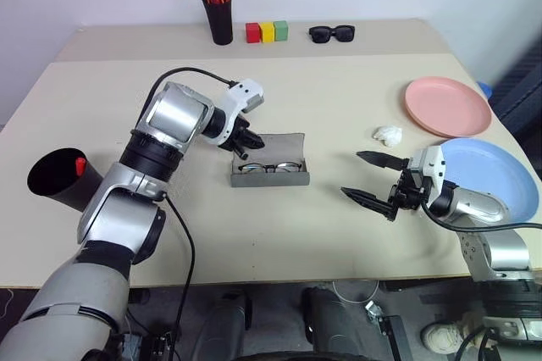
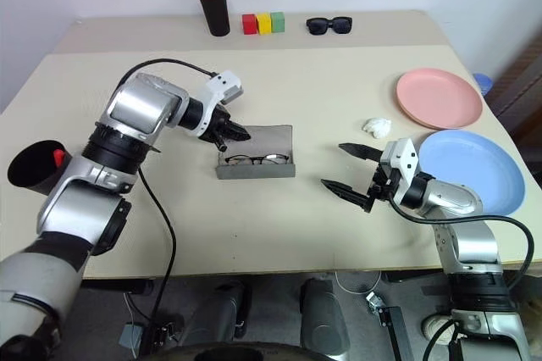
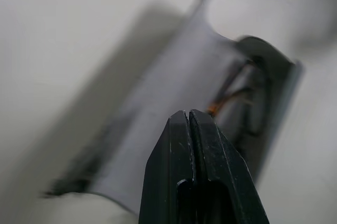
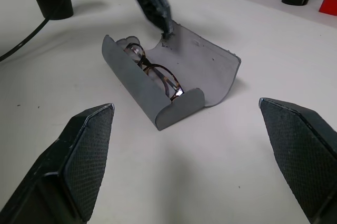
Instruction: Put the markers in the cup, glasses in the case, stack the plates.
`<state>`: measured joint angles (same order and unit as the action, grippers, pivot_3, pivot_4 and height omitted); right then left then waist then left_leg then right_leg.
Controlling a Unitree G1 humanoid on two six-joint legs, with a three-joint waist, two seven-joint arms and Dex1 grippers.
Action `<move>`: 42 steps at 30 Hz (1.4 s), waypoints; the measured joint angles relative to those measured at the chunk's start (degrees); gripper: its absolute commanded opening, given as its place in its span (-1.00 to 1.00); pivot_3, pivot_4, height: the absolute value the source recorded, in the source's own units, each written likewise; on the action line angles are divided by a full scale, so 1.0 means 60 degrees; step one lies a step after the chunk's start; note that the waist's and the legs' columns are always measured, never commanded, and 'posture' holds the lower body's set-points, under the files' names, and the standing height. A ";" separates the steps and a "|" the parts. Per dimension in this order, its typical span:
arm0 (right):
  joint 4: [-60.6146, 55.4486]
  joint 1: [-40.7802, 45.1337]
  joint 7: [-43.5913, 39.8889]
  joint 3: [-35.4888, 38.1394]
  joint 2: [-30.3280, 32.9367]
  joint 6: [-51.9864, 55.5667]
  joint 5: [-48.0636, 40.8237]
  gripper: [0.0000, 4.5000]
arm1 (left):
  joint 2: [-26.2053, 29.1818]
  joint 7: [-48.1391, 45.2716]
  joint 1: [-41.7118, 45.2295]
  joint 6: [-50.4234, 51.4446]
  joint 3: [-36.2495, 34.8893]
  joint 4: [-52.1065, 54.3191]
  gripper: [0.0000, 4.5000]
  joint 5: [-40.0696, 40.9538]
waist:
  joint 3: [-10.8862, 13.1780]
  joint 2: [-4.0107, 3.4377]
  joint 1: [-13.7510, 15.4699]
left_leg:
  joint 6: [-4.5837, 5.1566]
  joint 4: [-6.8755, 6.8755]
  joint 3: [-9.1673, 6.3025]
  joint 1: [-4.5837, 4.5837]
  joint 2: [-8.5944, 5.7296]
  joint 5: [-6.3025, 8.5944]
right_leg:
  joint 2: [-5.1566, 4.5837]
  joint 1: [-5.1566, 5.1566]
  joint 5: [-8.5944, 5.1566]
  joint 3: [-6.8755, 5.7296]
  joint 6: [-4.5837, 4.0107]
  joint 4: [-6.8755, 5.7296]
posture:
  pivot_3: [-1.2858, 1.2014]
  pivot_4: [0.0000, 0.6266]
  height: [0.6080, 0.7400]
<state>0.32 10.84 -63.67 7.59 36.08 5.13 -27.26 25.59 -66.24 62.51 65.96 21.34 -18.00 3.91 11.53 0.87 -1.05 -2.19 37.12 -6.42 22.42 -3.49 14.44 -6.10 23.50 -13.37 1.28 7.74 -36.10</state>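
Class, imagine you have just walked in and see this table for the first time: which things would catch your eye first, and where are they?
Mid-table, the grey case lies open with the glasses inside, and the shut left gripper meets the edge of its lid. To the right, the right gripper hangs wide open, pointing at the case. Behind it, the pink plate and the blue plate lie side by side, not stacked.
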 measured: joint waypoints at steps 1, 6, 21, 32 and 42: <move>0.0002 0.0037 -0.0003 0.0000 0.0001 -0.0001 0.0000 1.00 | 0.0023 0.0009 -0.0100 0.0113 0.0041 0.0226 -0.99 0.0103 | 0.0000 0.0000 0.0000 | 0.0000 0.0000 -0.0001 0.0000 0.0000 0.0000 | 0.0000 0.0000 0.0000 0.0000 0.0000 0.0000 | 0.03 -0.52 1.00; -0.0009 0.0044 0.0013 0.0000 0.0005 0.0056 -0.0001 1.00 | -0.0074 0.0563 -0.0352 0.0075 -0.0133 0.0587 -0.99 0.0516 | 0.0000 0.0000 0.0014 | 0.0000 0.0002 -0.0002 -0.0001 0.0000 0.0000 | 0.0000 0.0000 0.0001 0.0000 -0.0002 0.0000 | 0.03 -0.52 1.00; -0.0207 0.0051 0.0225 -0.0010 -0.0005 0.0300 0.0005 1.00 | -0.1280 0.4651 0.0619 -0.4243 0.0221 -0.3348 -0.99 -0.1621 | 0.0000 0.0000 0.0052 | -0.0001 0.0000 0.0003 -0.0001 -0.0002 0.0000 | -0.0001 0.0000 0.0001 0.0001 -0.0001 0.0003 | 0.03 -0.52 1.00; -0.0212 -0.0413 0.0225 0.0038 -0.0026 0.0057 -0.0001 1.00 | -0.1660 0.3470 0.1038 -0.5373 0.0217 -0.5098 -0.99 -0.1999 | 0.0000 0.0001 0.0018 | 0.0001 0.0001 0.0007 0.0003 -0.0002 0.0000 | -0.0001 0.0001 0.0001 0.0000 0.0000 0.0003 | 0.03 -0.52 1.00; -0.0213 -0.0401 0.0292 0.0031 -0.0033 -0.0051 0.0001 1.00 | -0.0807 0.0462 0.1159 -0.2207 -0.0017 -0.3087 -0.99 -0.0795 | 0.0000 0.0000 -0.0008 | 0.0001 0.0000 0.0004 0.0001 -0.0001 0.0000 | 0.0000 0.0000 0.0000 0.0000 0.0001 0.0001 | 0.03 -0.52 1.00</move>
<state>-0.96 8.44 -61.91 7.78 35.89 4.83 -27.25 20.75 -63.47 69.47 52.72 21.24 -36.52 -0.86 11.53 0.87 -1.10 -2.18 37.12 -6.39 22.43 -3.49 14.45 -6.09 23.50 -13.37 1.28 7.75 -36.09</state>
